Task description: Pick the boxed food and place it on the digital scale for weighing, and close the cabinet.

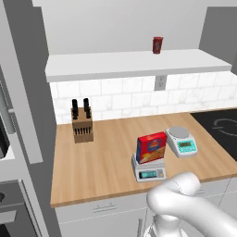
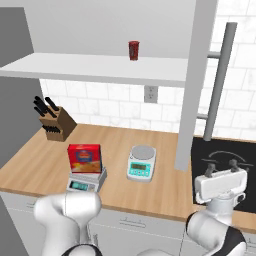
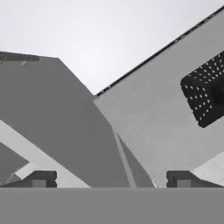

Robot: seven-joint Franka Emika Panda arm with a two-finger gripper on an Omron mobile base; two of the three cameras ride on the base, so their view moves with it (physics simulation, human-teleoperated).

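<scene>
1. The gripper (image 3: 111, 178) is seen from the hand camera with its two dark fingertips (image 3: 40, 178) set wide apart and nothing between them; it is aimed up at grey cabinet panels and pale ceiling.

2. In the right base view, the white hand (image 2: 220, 184) is carried at about 4 o'clock, low over the black cooktop (image 2: 220, 165) and just beside the open cabinet door (image 2: 192, 95), whose long metal bar handle (image 2: 219, 82) rises toward 1 o'clock.

3. The boxed food (image 1: 151, 147), a red carton with blue sides, is shown standing upright on the digital scale (image 1: 149, 172), at about 5 o'clock from the middle of the wooden counter (image 1: 102, 157) in the left base view; that half of the task is judged done.

4. The cabinet (image 1: 21, 83) is left open, so the closing of its doors is judged the step in hand.

5. The door is judged stiff, light on its hinges and not fragile; it would best be pushed on its flat face or taken by the bar handle, which may be slippery.

6. The carton is judged light and easily tipped, and is best left alone.

7. A round-pan scale (image 1: 182, 140) is placed just beside it at 2 o'clock, a knife block (image 1: 82, 121) at 10 o'clock, and a dark red can (image 1: 157, 45) on the shelf above.
</scene>
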